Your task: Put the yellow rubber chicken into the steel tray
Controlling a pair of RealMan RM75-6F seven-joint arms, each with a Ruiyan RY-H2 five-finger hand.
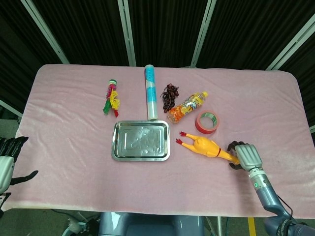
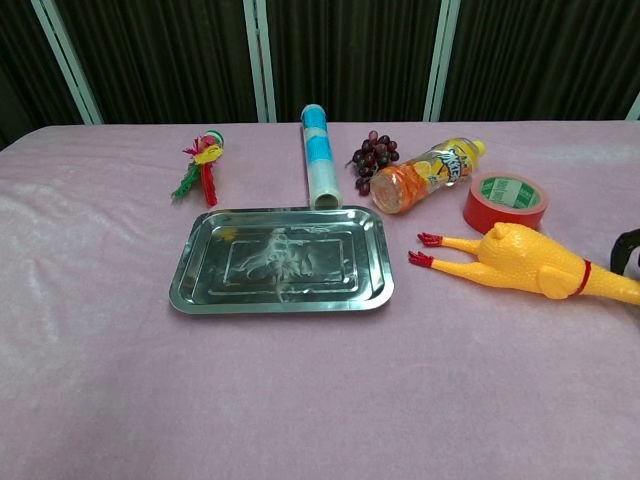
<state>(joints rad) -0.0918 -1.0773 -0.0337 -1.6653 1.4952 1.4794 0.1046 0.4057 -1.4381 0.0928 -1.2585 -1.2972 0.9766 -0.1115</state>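
Right hand at lower right w/ fingers curled over yellow rubber chicken neck end; grip can't be confirmed. Steel tray sits mid-frame, just left of chicken. Left hand open at lower left.

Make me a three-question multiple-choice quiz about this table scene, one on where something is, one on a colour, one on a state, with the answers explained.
1. Where does the yellow rubber chicken lie?
A. inside the steel tray
B. on the pink cloth, right of the steel tray
C. on top of the tape roll

2. What colour is the tape roll?
A. red
B. blue
C. white

3. What is in the steel tray?
A. the grapes
B. the bottle
C. nothing

Answers:
1 B, the chicken rests on the cloth beside the tray's right edge, its head end at the right robot hand.
2 A, its outer band is red.
3 C, only bare metal shows.
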